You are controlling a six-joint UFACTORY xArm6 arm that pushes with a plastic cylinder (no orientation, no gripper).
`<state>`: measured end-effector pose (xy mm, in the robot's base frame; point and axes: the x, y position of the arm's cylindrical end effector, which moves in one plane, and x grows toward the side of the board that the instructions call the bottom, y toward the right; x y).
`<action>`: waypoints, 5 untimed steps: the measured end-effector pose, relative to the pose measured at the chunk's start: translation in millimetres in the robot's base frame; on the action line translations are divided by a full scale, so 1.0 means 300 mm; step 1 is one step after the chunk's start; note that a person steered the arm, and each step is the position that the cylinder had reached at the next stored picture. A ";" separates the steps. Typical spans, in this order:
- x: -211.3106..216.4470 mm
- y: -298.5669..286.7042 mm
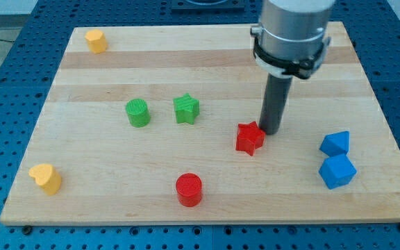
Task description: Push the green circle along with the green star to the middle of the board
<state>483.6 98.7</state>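
Tip beside the red star, both green blocks off to the view's left.

You have no jaws on this arm, so nothing is held; my tip (270, 132) sits on the wooden board (207, 52), right against the upper right edge of the red star (249, 138). Your green circle (138, 112) and green star (186, 109) stand near each other, a small gap between them, left of centre and well apart from my tip. A red cylinder (189, 189) sits near the view's bottom. Two blue blocks (335, 144) (337, 171) sit at the right. One yellow block (96, 41) is top left, another (46, 178) bottom left.
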 end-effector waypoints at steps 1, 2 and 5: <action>0.037 -0.129; -0.016 -0.214; 0.113 -0.319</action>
<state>517.6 3.1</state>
